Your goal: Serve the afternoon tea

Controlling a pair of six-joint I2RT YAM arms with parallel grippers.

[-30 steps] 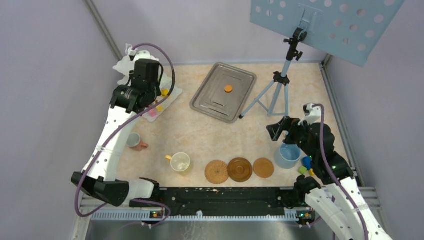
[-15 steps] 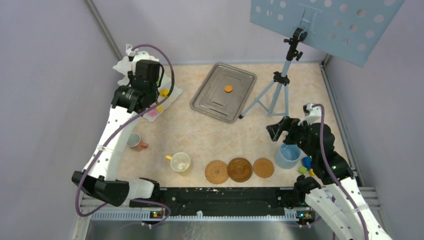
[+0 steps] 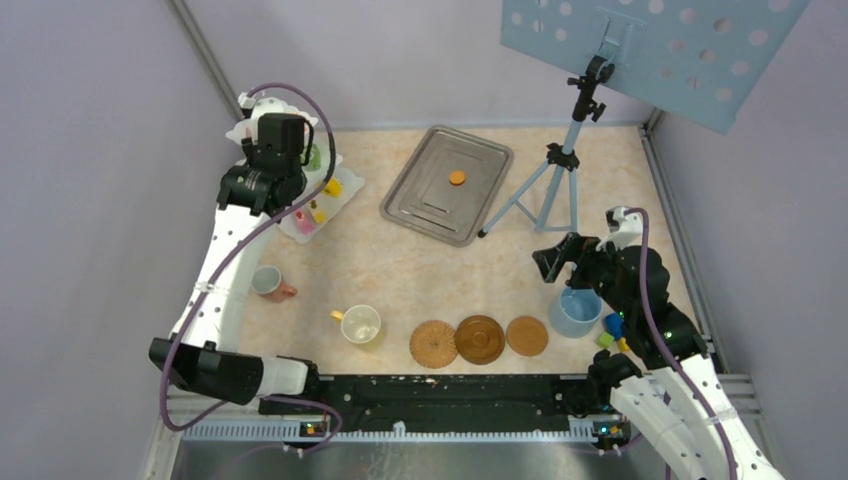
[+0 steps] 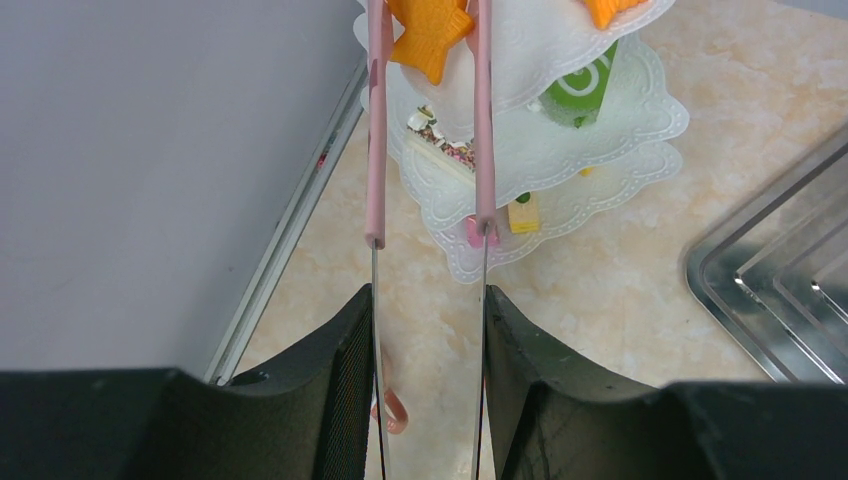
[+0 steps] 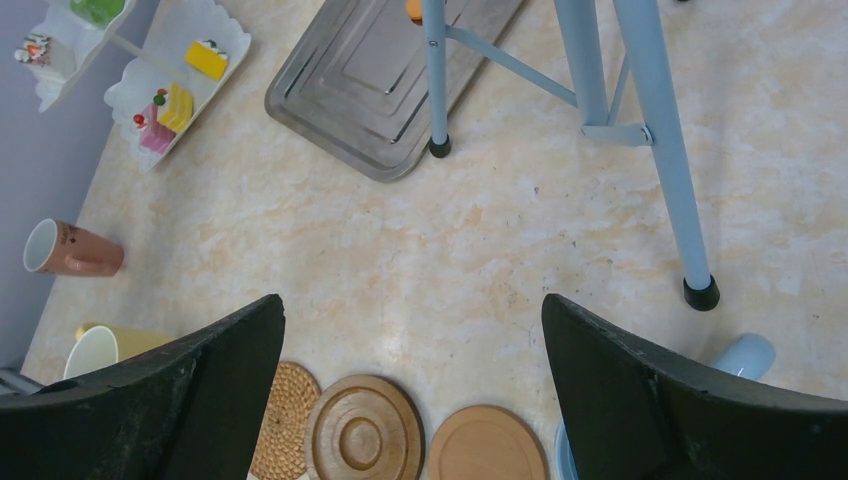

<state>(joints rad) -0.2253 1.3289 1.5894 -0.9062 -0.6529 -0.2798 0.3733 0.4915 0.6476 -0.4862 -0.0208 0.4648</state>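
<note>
L gripper is at the far-L corner, over the white 3-tier stand. Its fingers are pressed in on the pink tongs, one tong arm against each inner face. An orange star biscuit sits btwn the tong arms at the top tier. The tong tips run off the top edge of the wrist view, so can't tell if they pinch it or just flank it. A 2nd orange piece on that tier is cut off by the frame.

Green swirl roll is on the mid tier, half under the top tier's rim. Yellow wedge on the bottom tier is in plain view. Pink slice next to it is mostly behind one tong arm. From overhead the L arm covers the stand's top.

R gripper hovers w/ fingers wide apart, nothing btwn them, near the tripod. Blue cup sits just beside it, partly under the R arm.

Three brown coasters lie in a row near the front edge. Yellow cup is just L of them; hard to tell if it's upright. Pinkish cup stands upright further L. Metal tray holds one orange biscuit. Toy blocks are partly hidden by the R arm.
</note>
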